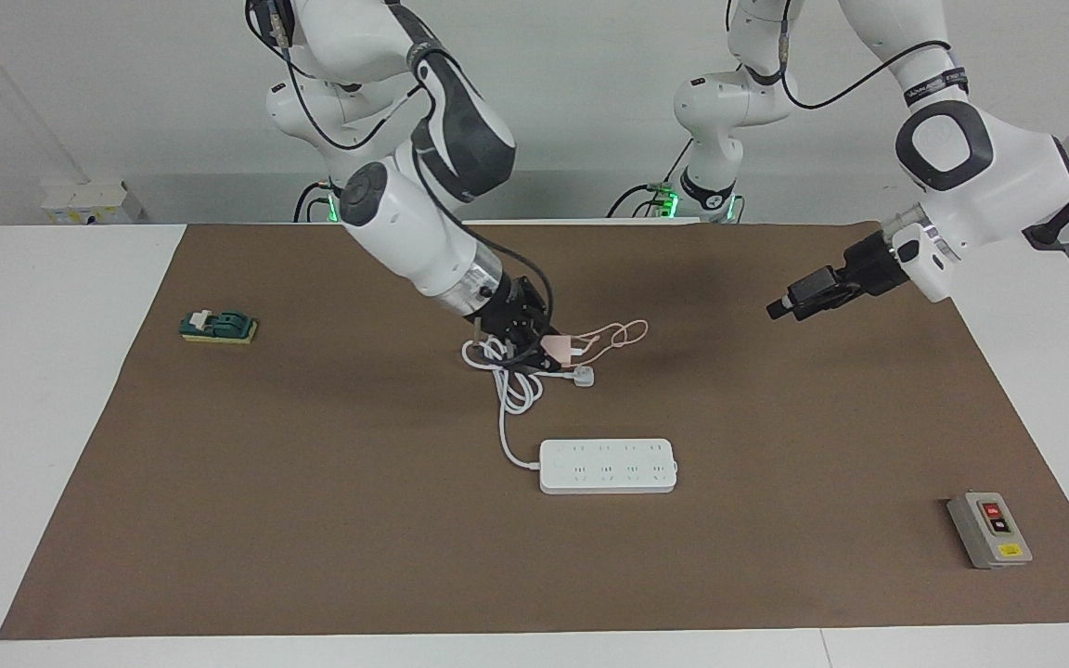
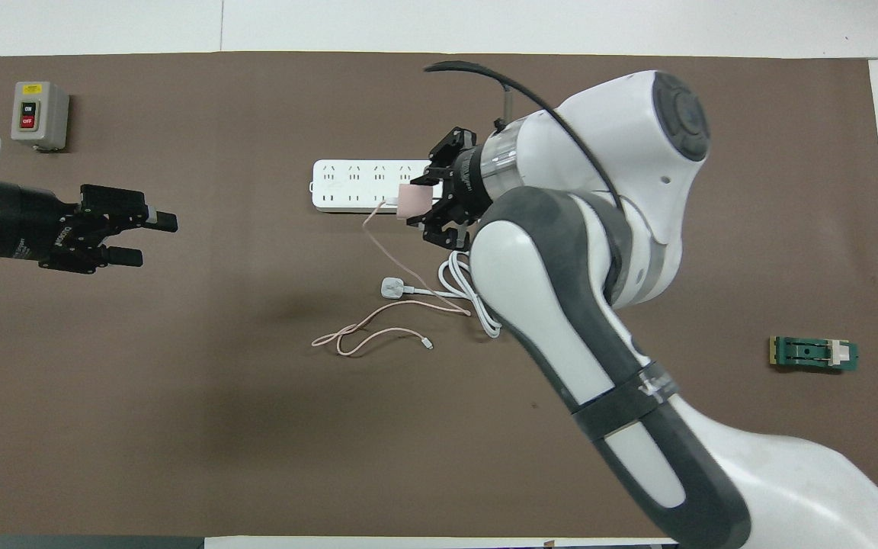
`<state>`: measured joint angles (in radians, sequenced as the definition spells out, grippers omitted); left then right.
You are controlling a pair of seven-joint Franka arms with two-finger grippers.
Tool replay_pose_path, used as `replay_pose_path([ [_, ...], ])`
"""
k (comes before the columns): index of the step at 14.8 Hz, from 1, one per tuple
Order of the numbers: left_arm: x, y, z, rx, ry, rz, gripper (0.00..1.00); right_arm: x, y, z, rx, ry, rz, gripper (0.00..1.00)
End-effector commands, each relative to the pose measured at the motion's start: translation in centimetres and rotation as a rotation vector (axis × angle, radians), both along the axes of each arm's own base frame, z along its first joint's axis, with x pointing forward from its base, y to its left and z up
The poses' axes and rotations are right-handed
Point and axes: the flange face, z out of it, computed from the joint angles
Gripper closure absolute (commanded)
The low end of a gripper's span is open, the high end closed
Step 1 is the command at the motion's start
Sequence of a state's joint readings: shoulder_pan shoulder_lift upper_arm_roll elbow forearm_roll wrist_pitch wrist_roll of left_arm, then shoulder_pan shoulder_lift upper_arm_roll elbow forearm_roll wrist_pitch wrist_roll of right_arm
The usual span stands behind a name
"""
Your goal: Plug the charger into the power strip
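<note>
At mid-frame in the facing view, the right pincer point(image 1: 546, 352) held the charger point(image 1: 554, 348) clamped aloft, the power strip point(image 1: 608, 465) lying below it lengthwise across the worktop point(image 1: 312, 520), while the left pincer point(image 1: 787, 307) waited wide open at right.

A grey box point(image 1: 989, 530) with a red and a black button sits on the brown mat point(image 1: 312, 520) near the left arm's end. A small green block point(image 2: 814, 354) on a pale base, perhaps a switch, lies toward the right arm's end. White boxes point(image 1: 89, 200) stand off the table.
</note>
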<state>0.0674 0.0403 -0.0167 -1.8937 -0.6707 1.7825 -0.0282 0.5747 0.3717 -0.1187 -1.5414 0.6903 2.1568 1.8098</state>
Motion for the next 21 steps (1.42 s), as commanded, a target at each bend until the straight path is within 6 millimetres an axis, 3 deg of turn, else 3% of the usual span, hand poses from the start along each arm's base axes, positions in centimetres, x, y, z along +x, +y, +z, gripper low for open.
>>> replay_pose_path([
  [1,-0.1,-0.4,0.4,-0.022,-0.030,-0.007,0.00,-0.7,3.3,0.1,0.015,-0.017,-0.030,1.00],
  [4,0.2,-0.5,1.4,-0.026,-0.042,-0.013,0.00,-1.7,5.0,-0.3,0.006,-0.024,-0.007,1.00],
  [5,0.1,0.2,1.3,-0.027,-0.040,0.001,0.00,-1.9,5.1,-0.4,-0.002,-0.026,-0.001,1.00],
  [7,0.0,-0.5,0.5,-0.024,-0.043,0.003,0.00,-2.7,6.3,-0.9,-0.014,-0.024,0.024,1.00],
  [9,-0.2,-1.9,0.4,-0.025,-0.038,-0.021,0.00,-2.8,6.4,-1.1,-0.020,-0.023,0.026,1.00],
  [16,-1.5,-1.8,-1.8,-0.075,0.013,-0.065,0.00,-2.8,6.4,-1.1,-0.021,-0.024,0.030,1.00],
  [18,-1.9,-2.2,-3.2,-0.160,-0.086,-0.151,0.00,-2.8,6.4,-1.1,-0.023,-0.024,0.031,1.00],
  [21,-0.6,-3.2,-4.0,-0.424,-0.160,-0.036,0.00,-2.7,6.3,-1.1,-0.023,-0.024,0.030,1.00],
])
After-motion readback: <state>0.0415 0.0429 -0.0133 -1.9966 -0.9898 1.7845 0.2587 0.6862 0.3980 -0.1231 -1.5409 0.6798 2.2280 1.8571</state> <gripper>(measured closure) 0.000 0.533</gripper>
